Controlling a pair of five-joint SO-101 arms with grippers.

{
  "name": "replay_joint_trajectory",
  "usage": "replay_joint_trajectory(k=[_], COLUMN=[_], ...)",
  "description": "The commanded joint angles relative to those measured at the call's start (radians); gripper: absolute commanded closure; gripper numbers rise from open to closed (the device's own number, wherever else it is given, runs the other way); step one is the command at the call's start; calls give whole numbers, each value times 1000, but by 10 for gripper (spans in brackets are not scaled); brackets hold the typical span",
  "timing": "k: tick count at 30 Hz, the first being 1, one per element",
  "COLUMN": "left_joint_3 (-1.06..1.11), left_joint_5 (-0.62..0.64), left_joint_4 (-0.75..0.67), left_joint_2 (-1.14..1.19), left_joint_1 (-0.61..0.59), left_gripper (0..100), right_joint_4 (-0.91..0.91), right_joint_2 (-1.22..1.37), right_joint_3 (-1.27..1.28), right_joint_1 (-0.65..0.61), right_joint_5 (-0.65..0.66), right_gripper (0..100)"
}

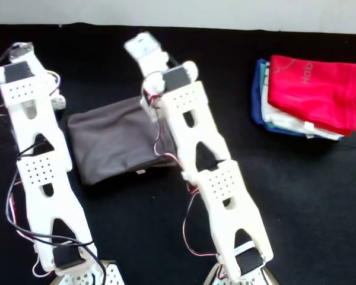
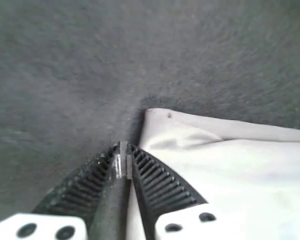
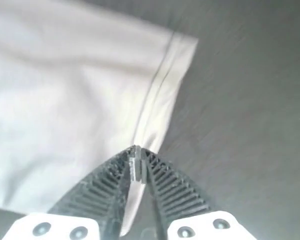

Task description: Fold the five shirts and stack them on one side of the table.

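I'm holding my left gripper [image 2: 122, 161] and right gripper [image 3: 135, 162] pressed together at opposite edges of the shirt [image 1: 107, 142], probably to square its fold; whether cloth is caught, I cannot tell. The shirt is lying between my arms, well apart from the stack [image 1: 311, 89].

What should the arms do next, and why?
Probably carry the grey shirt over to the stack: it looks folded, the left gripper and right gripper sit shut at its edges, and the stack lies apart from it.

Grey shirt [image 1: 113, 139], red shirt [image 1: 314, 89]
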Motion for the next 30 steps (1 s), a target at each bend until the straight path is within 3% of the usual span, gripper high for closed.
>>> replay_joint_trajectory(k=[1, 8, 12, 19, 30], left_joint_3=[-36, 70, 105, 101, 101], left_joint_5=[5, 3, 3, 6, 6], left_joint_4=[17, 14, -14, -101, -121], left_joint_2=[-45, -136, -116, -4, 1], left_joint_1=[-30, -79, -74, -77, -81], left_gripper=[986, 838, 816, 816, 816], right_joint_4=[7, -65, -91, -188, -282], right_joint_2=[-65, -31, 25, 76, 222], right_joint_3=[90, 120, 114, 116, 116], right_joint_1=[-21, -50, -81, -119, -85], right_joint_5=[3, 0, -138, -258, -256], right_gripper=[950, 700, 625, 611, 613])
